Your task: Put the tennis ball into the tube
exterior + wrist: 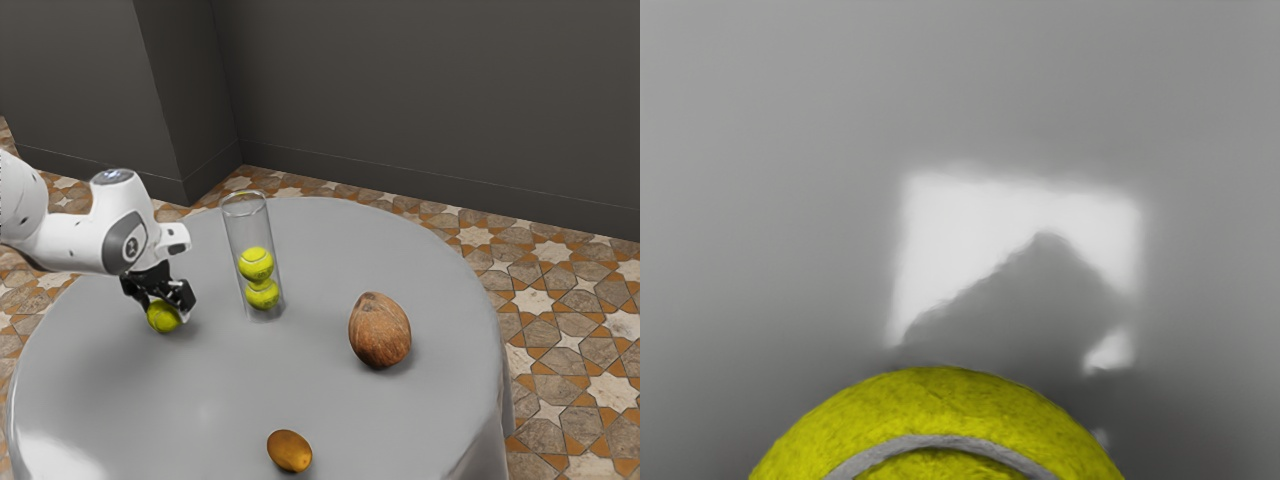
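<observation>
The tool is angled down over the loose ball, at the worktop's side toward the exterior view's left. The ball sits at the tool's end. I cannot tell how far open the tool is, or whether it is clamped on the ball or only around it. In the wrist view the ball's curved top, yellow-green with a pale grey seam, looms large at the lower edge, just under or in the tool. Whether the ball touches the worktop is also unclear.

Counted, there are three balls in all: the loose one at the tool, outside the tube, and two in the tube. There is one tube, clear and standing upright, near the tool on the exterior view's right of it. Inside, the upper ball rests on the lower ball, with space above them up to the rim.

There is one coconut, brown and rough, farther toward the exterior view's right, well apart from the tube. There is one fruit, small, oval and orange-brown, near the exterior view's lower edge. The worktop is one round table under a grey cloth; in the wrist view a bright patch lies on it, partly covered by a dark shadow.
</observation>
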Controlling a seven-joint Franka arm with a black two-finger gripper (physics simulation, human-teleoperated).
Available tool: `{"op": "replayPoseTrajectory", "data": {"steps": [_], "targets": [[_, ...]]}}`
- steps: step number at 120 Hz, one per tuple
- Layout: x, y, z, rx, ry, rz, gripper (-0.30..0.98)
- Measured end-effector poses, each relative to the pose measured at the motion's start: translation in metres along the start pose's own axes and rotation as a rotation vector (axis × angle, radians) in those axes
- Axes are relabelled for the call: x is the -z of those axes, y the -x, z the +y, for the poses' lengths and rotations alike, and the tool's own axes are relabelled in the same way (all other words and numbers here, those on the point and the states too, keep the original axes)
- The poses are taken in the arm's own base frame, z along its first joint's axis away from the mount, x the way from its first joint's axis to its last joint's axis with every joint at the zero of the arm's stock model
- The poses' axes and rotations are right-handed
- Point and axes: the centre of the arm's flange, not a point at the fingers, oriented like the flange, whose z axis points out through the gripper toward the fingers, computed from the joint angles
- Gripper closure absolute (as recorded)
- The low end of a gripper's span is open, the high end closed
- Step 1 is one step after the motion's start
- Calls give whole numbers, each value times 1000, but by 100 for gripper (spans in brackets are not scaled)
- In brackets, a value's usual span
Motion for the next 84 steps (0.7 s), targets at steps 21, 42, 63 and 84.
{"op": "replayPoseTrajectory", "data": {"steps": [21,42,63,84], "targets": [[-3,1,-1,11,10,-4,13],[-2,2,-4,17,13,-6,23],[6,1,-1,10,14,1,28],[53,0,9,-7,17,38,31]]}}
